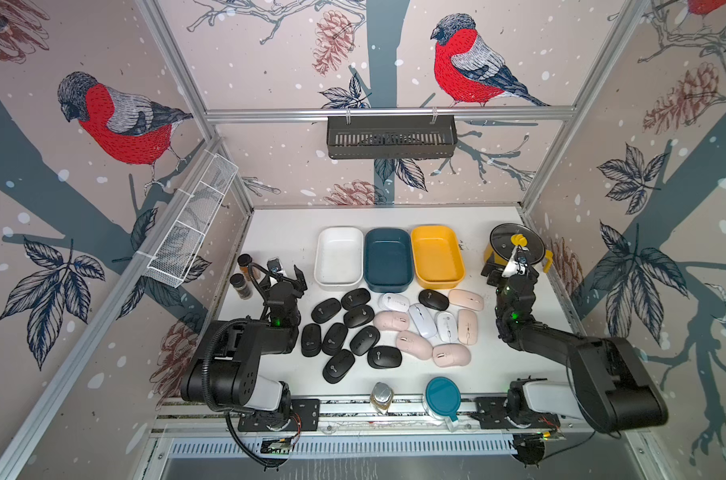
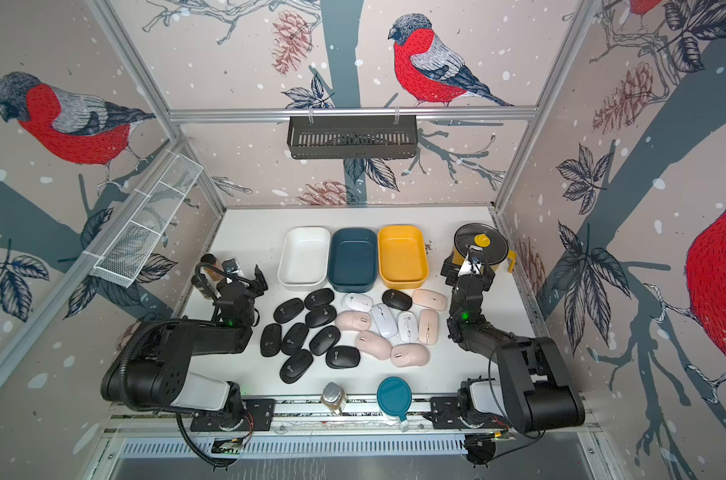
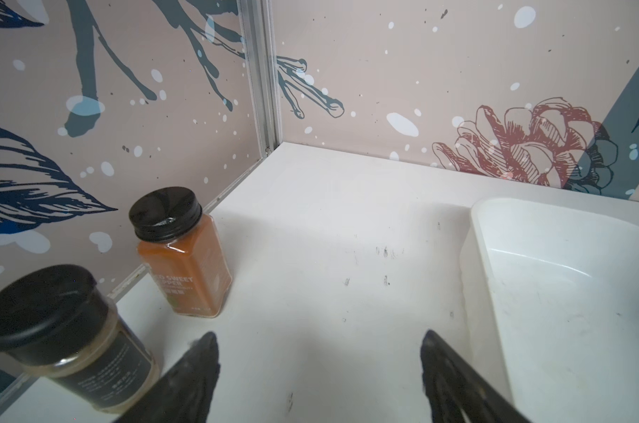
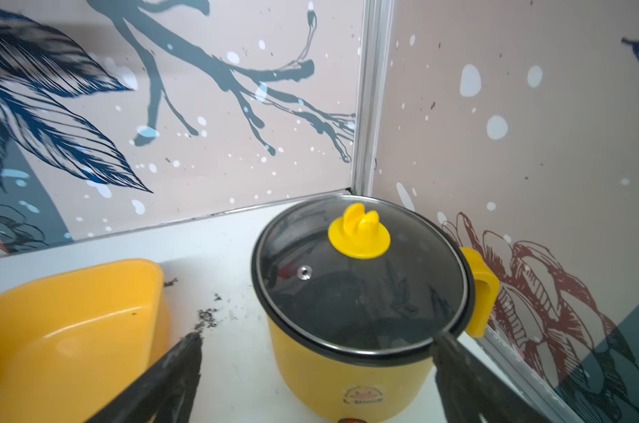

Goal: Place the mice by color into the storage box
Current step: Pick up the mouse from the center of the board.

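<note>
A: How do the jaws stand?
B: Both pairs are spread, with nothing between them. The left gripper [image 3: 320,335] hangs over bare desk [image 3: 329,227], between the spice jars [image 1: 242,286] and the white box [image 3: 567,293]. The right gripper [image 4: 318,337] hangs near the right edge.

A: And the mice?
B: All lie mid-desk between the arms, none yet in a box. The black mice [image 1: 340,332] bunch on the left. The white mice [image 1: 422,320] and pink mice [image 1: 414,344] mingle on the right, several touching. One stray black mouse [image 1: 433,299] lies among the pale ones, just in front of the yellow box [image 1: 436,255].

A: The boxes?
B: There are three side by side behind the mice: white, then the teal box [image 1: 388,259], then yellow.

A: What crowds the arms?
B: By the left edge stand the orange-filled jar [image 3: 186,263] and the dark-labelled jar [image 3: 65,340], the latter just beside the left fingers [image 3: 197,366]. By the back right corner a yellow pot [image 4: 347,373] under a glass lid [image 4: 347,293] stands right ahead of the right gripper. On the front edge stand a silver-capped jar [image 1: 381,397] and a round teal lid [image 1: 442,395].

A: Open room?
B: There is a bare strip along the back edge behind the boxes, and a band between the mice and the front edge.

A: What do the wrist views add?
B: They show black crumbs [image 4: 208,316] between the yellow box and the pot, and print on the orange jar. The mice show only in the top views.
</note>
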### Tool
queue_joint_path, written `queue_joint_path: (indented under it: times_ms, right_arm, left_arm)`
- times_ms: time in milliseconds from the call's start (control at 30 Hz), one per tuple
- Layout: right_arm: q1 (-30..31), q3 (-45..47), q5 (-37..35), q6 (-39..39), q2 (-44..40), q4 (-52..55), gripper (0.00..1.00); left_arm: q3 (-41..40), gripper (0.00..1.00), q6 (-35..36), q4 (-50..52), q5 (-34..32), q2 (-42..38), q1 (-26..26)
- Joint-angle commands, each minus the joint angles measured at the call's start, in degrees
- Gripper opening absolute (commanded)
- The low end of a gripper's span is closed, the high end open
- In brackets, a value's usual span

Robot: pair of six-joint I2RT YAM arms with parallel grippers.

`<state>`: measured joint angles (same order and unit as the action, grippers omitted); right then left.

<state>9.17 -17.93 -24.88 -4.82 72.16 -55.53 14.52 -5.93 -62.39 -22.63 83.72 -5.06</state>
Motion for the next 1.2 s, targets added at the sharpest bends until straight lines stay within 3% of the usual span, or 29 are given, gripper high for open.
queue_joint_path:
  times_ms: [0, 67, 133, 233, 400, 567, 700, 933, 1000, 1167]
  right_arm:
    - [1.5, -1.1, -2.6, -3.3, -6.0, 7.7, 0.99]
    - [1.9, -1.6, -0.9, -5.7, -9.2, 10.1, 0.99]
    - [1.9, -1.8, 0.8, -7.4, -11.1, 11.2, 0.99]
    - [2.5, -3.9, 2.2, -9.2, -12.9, 16.0, 0.99]
    - [4.1, -8.6, 2.0, -12.0, -15.5, 26.3, 0.99]
    - [8.9, -11.8, -1.3, -13.4, -16.0, 35.9, 0.99]
    - [11.2, -14.7, -1.7, -17.1, -14.2, 43.4, 0.99]
    - [13.9, -16.2, -0.1, -22.8, -12.7, 51.7, 0.98]
    - [14.3, -17.1, 0.7, -24.5, -12.5, 54.6, 0.97]
    - [14.3, -17.6, 2.8, -27.5, -12.3, 60.6, 0.95]
  left_arm:
    - [0.3, 0.85, 1.2, -1.9, -0.8, -0.5, -0.2]
    - [2.3, 0.86, 4.4, -1.0, -2.7, -2.5, -0.3]
    - [8.0, 0.83, -0.7, 15.8, -2.6, -6.8, 0.6]
    - [9.0, 0.80, 0.8, 18.1, -2.5, -8.4, -1.3]
    - [13.4, 0.80, -2.7, 28.3, -3.2, -16.1, -5.2]
    - [25.2, 0.80, -16.0, 50.6, -4.1, -20.6, -9.3]
    - [31.9, 0.81, -19.9, 60.9, 4.2, -21.8, -9.3]
    - [38.9, 0.84, -9.2, 68.7, 10.9, -21.3, -9.3]
    - [37.1, 0.84, -6.0, 66.7, 12.5, -21.7, -9.3]
    - [30.3, 0.85, -6.2, 59.1, 14.9, -22.6, -9.4]
